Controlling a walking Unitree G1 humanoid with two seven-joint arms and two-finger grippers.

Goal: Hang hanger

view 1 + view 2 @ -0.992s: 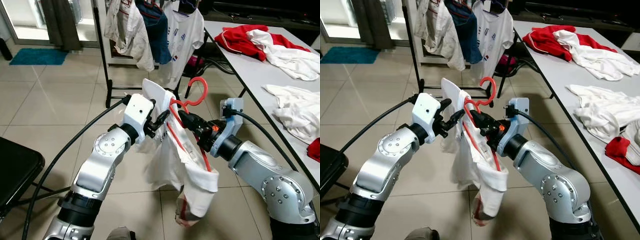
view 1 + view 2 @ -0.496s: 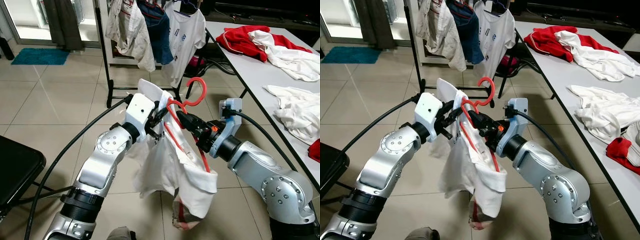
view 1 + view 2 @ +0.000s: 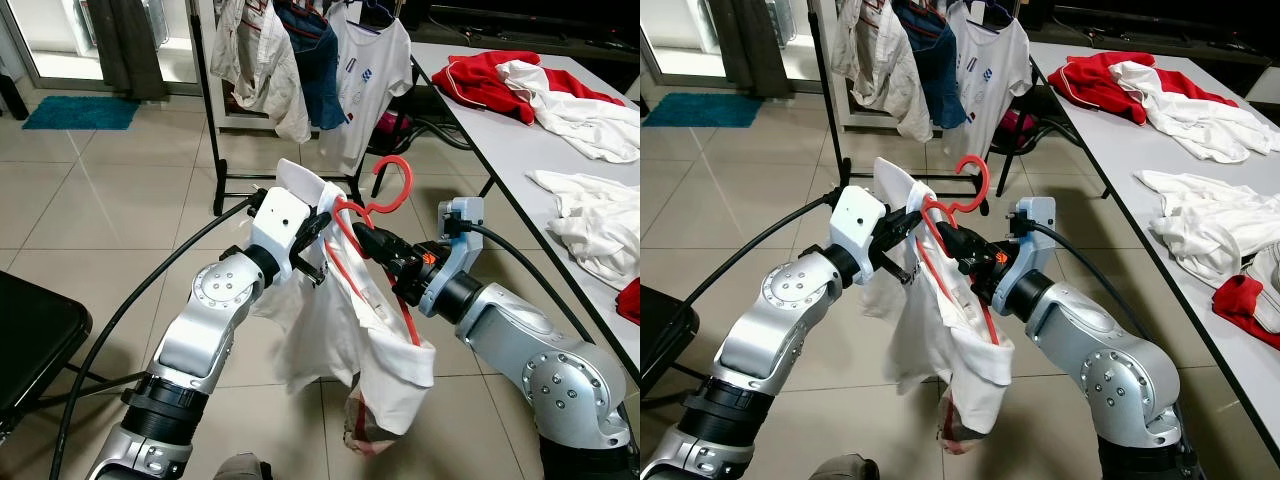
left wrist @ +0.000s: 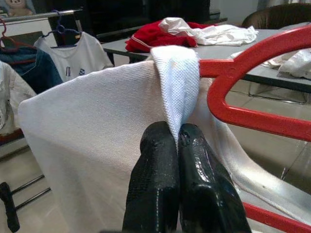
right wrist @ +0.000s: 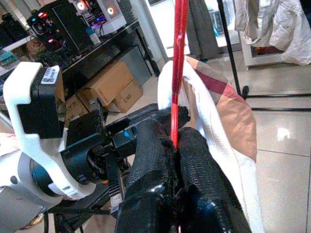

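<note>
We judged the job about half done: the red plastic hanger (image 3: 372, 240) was threaded into the white cotton shirt (image 3: 345, 340) but was not yet on the black metal clothes rack (image 3: 205, 90), which stood well ahead of us with other garments on it. What was left was seating the shirt, carrying it forward and hooking it over the rail.

Our left gripper (image 4: 176, 145) had its fingers pressed together on a fold of the shirt's fabric. Our right gripper (image 5: 175, 141) was clamped tight on the hanger's thin red bar. We held the hanger in mid-air between our arms, tilted, its hook pointing up towards the rack. The shirt sagged unevenly, bunched low with a reddish patch at the bottom.
</note>
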